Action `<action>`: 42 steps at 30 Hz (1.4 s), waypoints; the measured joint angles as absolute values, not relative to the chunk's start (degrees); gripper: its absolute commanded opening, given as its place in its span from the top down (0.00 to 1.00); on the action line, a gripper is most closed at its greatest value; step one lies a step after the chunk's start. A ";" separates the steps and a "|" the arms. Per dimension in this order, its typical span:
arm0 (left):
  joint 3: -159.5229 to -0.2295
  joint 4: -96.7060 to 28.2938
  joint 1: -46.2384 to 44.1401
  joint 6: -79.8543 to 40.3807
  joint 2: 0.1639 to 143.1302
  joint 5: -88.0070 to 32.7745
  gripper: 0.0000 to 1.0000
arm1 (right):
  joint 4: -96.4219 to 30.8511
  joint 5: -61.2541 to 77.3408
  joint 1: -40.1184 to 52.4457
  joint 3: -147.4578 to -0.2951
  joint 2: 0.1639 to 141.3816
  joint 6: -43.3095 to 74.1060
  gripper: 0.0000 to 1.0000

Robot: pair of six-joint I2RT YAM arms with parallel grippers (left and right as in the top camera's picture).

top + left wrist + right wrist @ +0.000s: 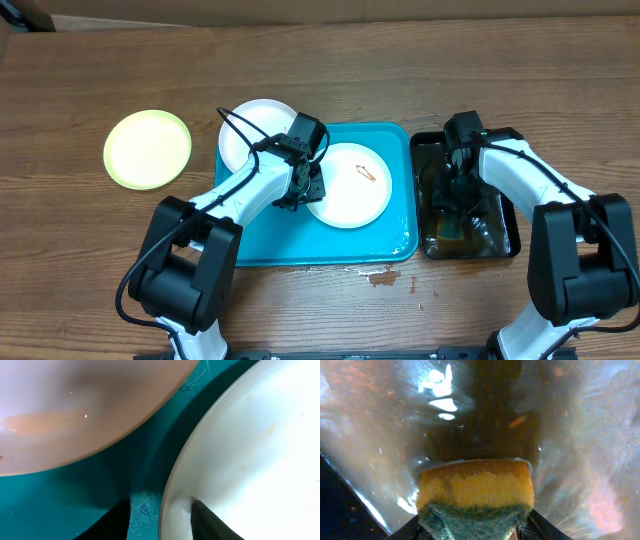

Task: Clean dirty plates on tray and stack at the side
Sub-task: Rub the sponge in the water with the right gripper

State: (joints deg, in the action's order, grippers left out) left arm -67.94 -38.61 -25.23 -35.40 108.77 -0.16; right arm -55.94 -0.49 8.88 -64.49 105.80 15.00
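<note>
Left fingers (pixel 210 522) partly open, straddling rim of round white smeared plate (pixel 250 460) on turquoise rectangular plastic tray (pixel 75 495). Right fingers (pixel 540 530) clamp yellow-green sponge (pixel 475 490) over wet narrow black tray (pixel 512 235).

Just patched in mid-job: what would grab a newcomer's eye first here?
The turquoise tray in the middle carries a white plate with an orange smear, and the left hand straddles that plate's left rim. To its right, the right hand holds a yellow-and-green sponge in the black tray of murky water. A yellow-green plate sits alone far left, off the tray.
</note>
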 measured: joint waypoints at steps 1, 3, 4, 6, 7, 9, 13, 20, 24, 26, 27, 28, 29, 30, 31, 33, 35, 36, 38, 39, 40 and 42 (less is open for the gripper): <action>-67.94 -38.63 -25.23 -35.40 108.77 -0.16 0.58 | -56.38 -0.54 8.75 -64.49 105.80 15.00 0.53; -67.94 -38.70 -25.23 -35.38 108.77 -0.16 0.58 | -56.88 -0.73 8.71 -64.49 105.80 15.05 0.56; -67.94 -38.74 -25.23 -35.38 108.77 -0.16 0.58 | -56.88 -0.80 8.71 -64.49 105.80 15.05 0.58; -67.94 -38.74 -25.23 -35.38 108.77 -0.16 0.58 | -56.42 -0.99 8.71 -64.49 105.80 15.20 0.59; -67.94 -38.74 -25.23 -35.38 108.77 -0.16 0.58 | -56.29 -1.13 8.71 -64.49 105.80 15.20 0.61; -67.94 -38.74 -25.23 -35.38 108.77 -0.16 0.58 | -55.68 -1.58 8.71 -64.49 105.80 15.07 0.72; -67.94 -38.79 -25.23 -35.38 108.77 -0.16 0.57 | -53.78 -2.96 8.71 -64.49 105.80 15.53 0.62; -67.94 -39.20 -25.23 -35.38 108.77 -0.16 0.58 | -53.65 -4.01 8.67 -64.49 105.80 15.31 0.39; -67.94 -39.18 -25.23 -35.38 108.77 -0.16 0.57 | -56.21 -4.05 8.67 -64.51 105.80 15.35 0.51; -67.94 -39.20 -25.23 -35.38 108.77 -0.16 0.57 | -57.21 -4.01 8.67 -64.62 105.80 15.18 0.63; -67.94 -39.18 -25.23 -35.38 108.77 -0.16 0.57 | -57.63 -3.86 8.67 -64.71 105.80 15.16 0.67; -67.94 -39.20 -25.23 -35.38 108.77 -0.16 0.58 | -57.89 -3.73 8.67 -64.77 105.80 15.27 0.70; -67.94 -39.20 -25.23 -35.38 108.77 -0.16 0.58 | -58.08 -3.36 8.67 -64.82 105.80 15.40 0.76; -67.94 -39.20 -25.23 -35.38 108.77 -0.16 0.58 | -58.13 -3.16 8.67 -64.82 105.80 15.49 0.91; -67.94 -39.20 -25.23 -35.38 108.77 -0.16 0.58 | -58.06 -2.98 8.67 -64.82 105.80 15.16 0.96; -67.94 -39.20 -25.23 -35.38 108.77 -0.16 0.58 | -57.58 -3.03 8.67 -64.82 105.80 15.57 0.96; -67.94 -39.20 -25.23 -35.38 108.77 -0.16 0.59 | -57.10 -3.51 8.67 -64.86 105.80 15.53 0.96; -67.94 -39.22 -25.23 -35.35 108.77 -0.16 0.60 | -57.28 -3.99 8.67 -64.97 105.80 15.62 0.96; -67.94 -39.48 -25.23 -35.33 108.77 -0.16 0.66 | -58.83 -5.17 8.64 -65.76 105.80 15.62 0.96; -67.94 -39.66 -25.23 -35.38 108.77 -0.16 0.69 | -59.75 -5.61 8.64 -66.41 105.80 15.49 0.96; -67.94 -39.81 -25.23 -35.22 108.77 -0.16 0.71 | -60.77 -5.93 8.64 -67.29 105.80 15.35 0.96; -67.94 -39.81 -25.23 -34.94 108.77 -0.19 0.75 | -62.08 -6.50 8.67 -69.25 105.80 15.29 0.96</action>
